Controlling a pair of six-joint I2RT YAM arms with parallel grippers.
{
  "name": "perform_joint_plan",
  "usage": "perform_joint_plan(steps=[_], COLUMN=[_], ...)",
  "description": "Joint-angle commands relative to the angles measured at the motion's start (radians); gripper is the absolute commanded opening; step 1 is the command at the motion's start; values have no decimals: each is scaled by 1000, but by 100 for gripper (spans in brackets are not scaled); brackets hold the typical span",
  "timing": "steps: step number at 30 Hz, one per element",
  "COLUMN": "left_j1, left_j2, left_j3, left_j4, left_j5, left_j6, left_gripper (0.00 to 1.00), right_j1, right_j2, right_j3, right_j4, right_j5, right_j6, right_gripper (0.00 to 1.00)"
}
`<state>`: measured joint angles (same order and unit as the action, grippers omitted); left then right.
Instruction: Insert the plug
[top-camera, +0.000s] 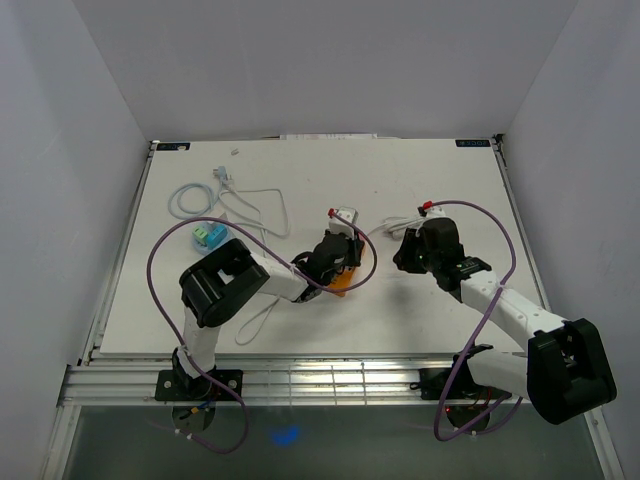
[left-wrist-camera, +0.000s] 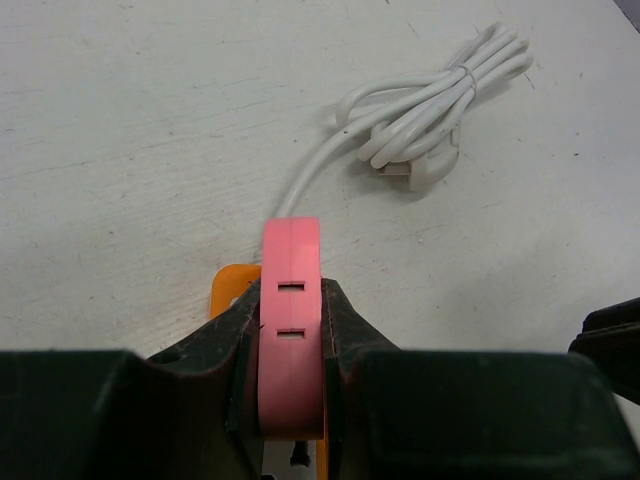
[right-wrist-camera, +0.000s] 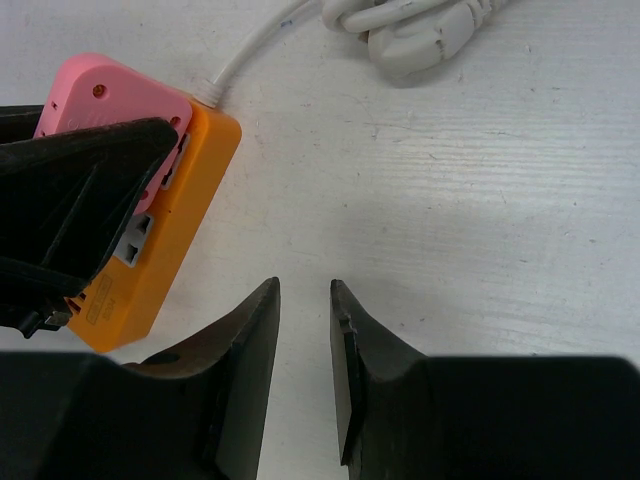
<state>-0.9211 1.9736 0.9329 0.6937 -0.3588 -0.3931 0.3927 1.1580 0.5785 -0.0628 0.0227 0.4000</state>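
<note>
A pink plug (left-wrist-camera: 290, 320) with two slots sits on the end of an orange power strip (right-wrist-camera: 150, 270). My left gripper (left-wrist-camera: 291, 330) is shut on the plug, one finger on each side. In the top view the plug (top-camera: 344, 214) and strip (top-camera: 347, 278) lie mid-table under the left gripper (top-camera: 340, 230). The strip's white cord runs to a coiled bundle (left-wrist-camera: 430, 110). My right gripper (right-wrist-camera: 305, 292) hovers over bare table just right of the strip, its jaws a little apart and empty. It shows in the top view (top-camera: 405, 250) too.
A second white cable with a plug (top-camera: 225, 190) lies at the back left. A small teal and green block (top-camera: 208, 236) sits left of the arms. The coiled bundle (top-camera: 392, 228) lies between the two grippers. Walls enclose the table.
</note>
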Motion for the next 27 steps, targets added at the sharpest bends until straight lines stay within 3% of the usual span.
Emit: perform_joint_plan(steps=[1,3,6,11,15,27], left_j1=[18,18,18,24,28,31], left_j2=[22,15,4,-22,-44,-120], left_j3=[-65,-68,-59,-32,-10,32], left_j4=[-154,-146,-148,-169,-189,-261], left_j5=[-6,4,21,58,66,107], left_j6=[8,17,30,42,51,63], left_gripper=[0,0,9,39,53,77], right_j1=[-5,-5,-5,-5,-5,-6], right_j2=[-14,-11,-4,0,-4,-9], right_j3=[47,50,60,78,89,101], right_j4=[0,-2,-3,-15,-25,-40], right_j5=[-4,-4,-9,-4,8,19], right_j6=[-4,-3,-1,-4,-10,-20], right_gripper=[33,34,34,35,35,36])
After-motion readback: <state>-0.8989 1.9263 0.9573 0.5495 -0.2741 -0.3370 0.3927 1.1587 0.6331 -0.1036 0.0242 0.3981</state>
